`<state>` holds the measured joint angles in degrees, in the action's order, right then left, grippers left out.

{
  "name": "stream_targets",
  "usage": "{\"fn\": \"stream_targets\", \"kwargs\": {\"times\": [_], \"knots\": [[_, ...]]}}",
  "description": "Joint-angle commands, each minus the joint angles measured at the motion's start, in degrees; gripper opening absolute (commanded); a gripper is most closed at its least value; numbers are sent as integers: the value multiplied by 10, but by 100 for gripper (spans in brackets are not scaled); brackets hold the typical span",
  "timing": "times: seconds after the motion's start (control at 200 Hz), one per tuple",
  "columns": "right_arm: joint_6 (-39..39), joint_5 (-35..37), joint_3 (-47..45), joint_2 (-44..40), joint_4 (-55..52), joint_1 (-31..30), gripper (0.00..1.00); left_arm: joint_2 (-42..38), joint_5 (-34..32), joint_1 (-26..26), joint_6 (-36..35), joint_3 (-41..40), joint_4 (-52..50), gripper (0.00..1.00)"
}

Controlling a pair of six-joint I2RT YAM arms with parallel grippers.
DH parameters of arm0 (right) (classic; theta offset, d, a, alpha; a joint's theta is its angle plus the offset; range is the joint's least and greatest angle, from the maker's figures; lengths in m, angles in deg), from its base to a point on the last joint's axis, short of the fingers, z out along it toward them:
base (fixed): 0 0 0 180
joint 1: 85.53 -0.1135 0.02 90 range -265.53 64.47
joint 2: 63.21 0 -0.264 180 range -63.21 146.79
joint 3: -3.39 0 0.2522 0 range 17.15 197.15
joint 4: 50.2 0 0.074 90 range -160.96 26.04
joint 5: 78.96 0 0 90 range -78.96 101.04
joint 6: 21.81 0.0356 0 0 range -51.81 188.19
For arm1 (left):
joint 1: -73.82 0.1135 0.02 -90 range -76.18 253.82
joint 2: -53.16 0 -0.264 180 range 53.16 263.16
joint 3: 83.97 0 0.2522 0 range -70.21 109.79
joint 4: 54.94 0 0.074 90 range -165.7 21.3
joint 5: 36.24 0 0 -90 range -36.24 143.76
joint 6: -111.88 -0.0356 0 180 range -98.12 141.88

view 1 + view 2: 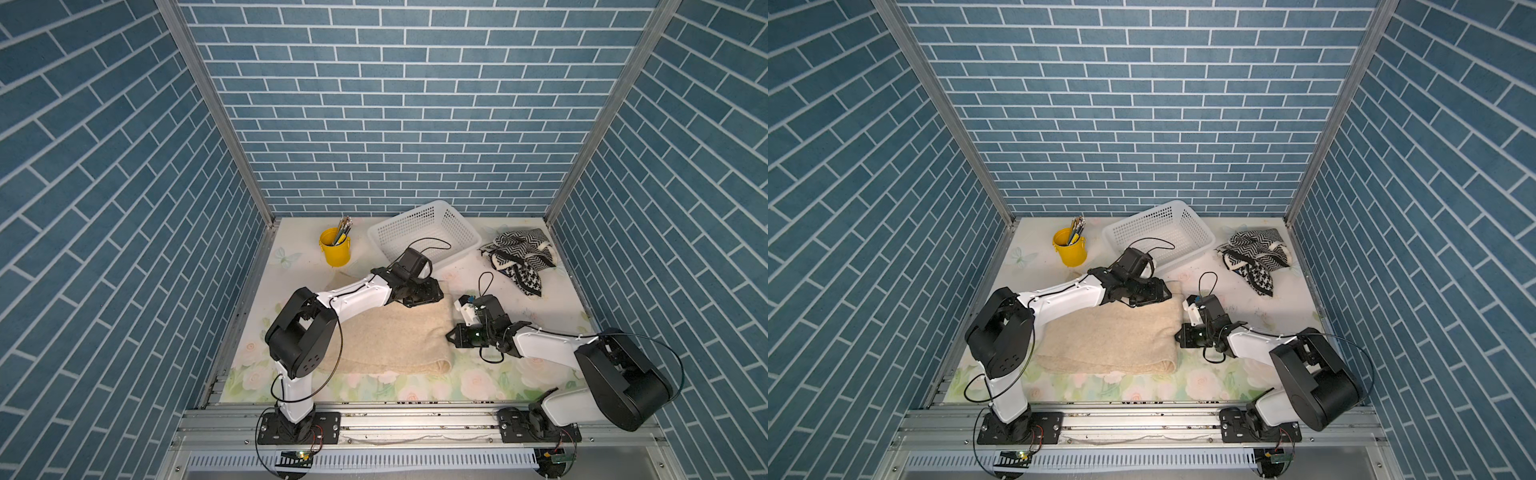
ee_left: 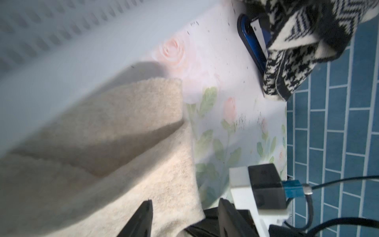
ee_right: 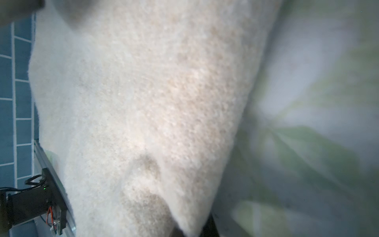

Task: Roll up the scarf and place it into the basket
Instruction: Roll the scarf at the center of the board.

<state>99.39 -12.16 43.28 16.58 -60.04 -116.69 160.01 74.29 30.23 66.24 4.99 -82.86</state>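
Note:
The beige scarf [image 1: 395,336] [image 1: 1113,336] lies folded flat on the floral table, and its near edge is a thick fold. My right gripper [image 1: 449,335] [image 1: 1178,337] is shut on the scarf's right edge; in the right wrist view the scarf [image 3: 164,102] fills the middle of the frame and runs down into the closed jaws [image 3: 191,232]. My left gripper [image 1: 435,297] [image 1: 1165,293] hovers open over the scarf's far right corner. In the left wrist view its fingers [image 2: 143,217] stand wide apart, with the scarf's edge [image 2: 168,184] below them. The white basket [image 1: 415,226] [image 1: 1152,232] sits just beyond, with nothing in it.
A yellow bucket [image 1: 336,248] of brushes stands at the back left. A black-and-white patterned cloth [image 1: 519,259] [image 2: 291,51] lies crumpled at the back right, over a blue object [image 2: 249,43]. Blue brick walls enclose the table on three sides.

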Motion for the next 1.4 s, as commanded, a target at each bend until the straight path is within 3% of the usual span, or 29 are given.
{"fn": "stream_targets", "kwargs": {"times": [0.0,0.045,0.075,0.14,0.305,0.48,0.635,0.875,0.93,0.995,1.09,1.195,1.285,1.395], "knots": [[-33,45,-9,-16,-73,15,0,3,-20,-12,8,-9,12,55],[-38,49,-10,-23,-82,21,0,11,-18,-15,12,-13,13,50],[-40,49,-12,-28,-85,24,0,21,-16,-16,13,-13,10,41],[-44,50,-12,-35,-91,31,0,45,-8,-20,17,-5,4,0],[-53,45,-1,-62,-100,37,0,85,23,-46,34,-3,34,0],[-67,1,17,-135,-83,38,0,93,12,-53,62,-35,40,0],[-64,-99,20,-138,-23,35,0,45,-3,-45,91,-98,67,0],[-51,-120,45,-79,11,-5,0,-82,-16,20,101,-188,99,0],[-47,-120,55,-68,13,-22,11,-94,-19,26,92,-192,90,0],[-45,-111,66,-58,-8,-29,39,-97,-15,27,86,-190,82,0],[-36,-59,56,-96,-35,-18,53,-92,6,24,88,-194,102,0],[-35,-63,32,-147,-30,15,58,-71,23,11,82,-182,113,0],[-33,-76,26,-132,-25,34,59,-49,31,-2,79,-162,108,0],[-20,-29,25,-129,-66,53,59,-36,34,-17,77,-144,103,0]]}}
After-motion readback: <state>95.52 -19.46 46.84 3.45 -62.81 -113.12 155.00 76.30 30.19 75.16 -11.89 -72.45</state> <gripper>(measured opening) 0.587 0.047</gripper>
